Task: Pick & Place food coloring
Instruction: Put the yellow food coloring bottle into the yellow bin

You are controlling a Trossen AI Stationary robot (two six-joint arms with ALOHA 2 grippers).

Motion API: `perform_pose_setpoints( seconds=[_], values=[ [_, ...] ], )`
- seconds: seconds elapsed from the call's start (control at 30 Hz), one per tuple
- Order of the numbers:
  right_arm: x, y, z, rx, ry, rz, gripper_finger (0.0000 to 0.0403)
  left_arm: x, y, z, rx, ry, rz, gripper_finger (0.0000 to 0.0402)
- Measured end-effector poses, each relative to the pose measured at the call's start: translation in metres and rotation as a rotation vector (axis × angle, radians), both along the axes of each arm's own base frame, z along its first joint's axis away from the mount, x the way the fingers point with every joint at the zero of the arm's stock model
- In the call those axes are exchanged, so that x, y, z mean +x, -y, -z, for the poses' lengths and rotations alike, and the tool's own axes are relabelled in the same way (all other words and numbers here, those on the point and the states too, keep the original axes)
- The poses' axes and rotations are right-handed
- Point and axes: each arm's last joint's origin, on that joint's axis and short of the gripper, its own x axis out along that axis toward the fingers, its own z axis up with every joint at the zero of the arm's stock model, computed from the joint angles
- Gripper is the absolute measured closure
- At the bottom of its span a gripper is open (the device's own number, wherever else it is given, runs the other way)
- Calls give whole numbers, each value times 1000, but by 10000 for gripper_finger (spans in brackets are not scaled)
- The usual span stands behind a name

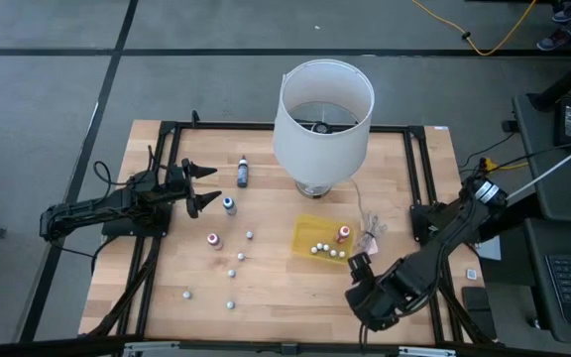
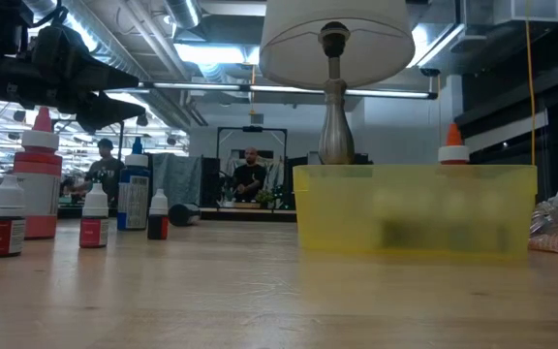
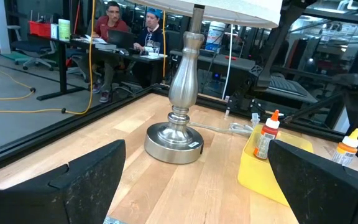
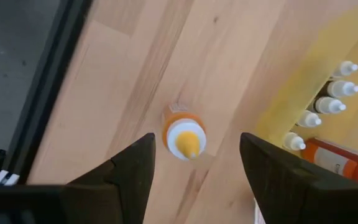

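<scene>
The food coloring bottles are scattered on the table. A dark bottle (image 1: pixel 243 172) lies on its side, and a blue-topped one (image 1: pixel 229 205), a red-topped one (image 1: pixel 214 240) and several tiny whitish ones (image 1: pixel 241 257) stand left of the lamp. The yellow tray (image 1: pixel 305 230) holds an orange-topped bottle (image 1: pixel 343 233) and small white bottles (image 4: pixel 328 93). My right gripper (image 4: pixel 197 149) is open and points down over a yellow-topped bottle (image 4: pixel 184 137), which stands on the wood beside the tray. Its fingers are above the bottle, apart from it. My left gripper (image 1: pixel 211 186) is open above the table, near the blue-topped bottle.
A lamp (image 1: pixel 322 114) with a white shade stands at the table's far middle on a metal base (image 3: pixel 173 143). A crumpled clear wrapper (image 1: pixel 370 233) lies right of the tray. A black frame (image 1: pixel 419 178) runs along the table's edges. People sit in the room beyond.
</scene>
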Motion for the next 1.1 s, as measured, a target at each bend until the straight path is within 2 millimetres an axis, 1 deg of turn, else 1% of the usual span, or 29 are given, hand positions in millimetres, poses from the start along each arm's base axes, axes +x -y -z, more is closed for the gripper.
perform_pose_setpoints(
  seconds=[0.27, 0.37, 0.5, 0.7, 1.0, 1.1],
  values=[
    [1, -1, 22, -29, -53, 25, 168, 0, 0, 0, 0, 0, 0, 13],
    [2, -3, 27, -31, -63, 24, 168, 0, 0, 0, 0, 0, 0, 13],
    [5, -6, 29, -11, -41, 23, 168, 0, 0, 0, 0, 0, 0, 13],
    [9, -10, 37, -11, -42, 23, 168, 0, 0, 0, 0, 0, 0, 13],
    [8, -10, 38, -15, -49, 39, 168, 0, 0, 0, 0, 0, 0, 13],
    [7, -8, 42, -25, -64, 56, 171, 0, 0, 0, 0, 0, 0, 13]
  ],
)
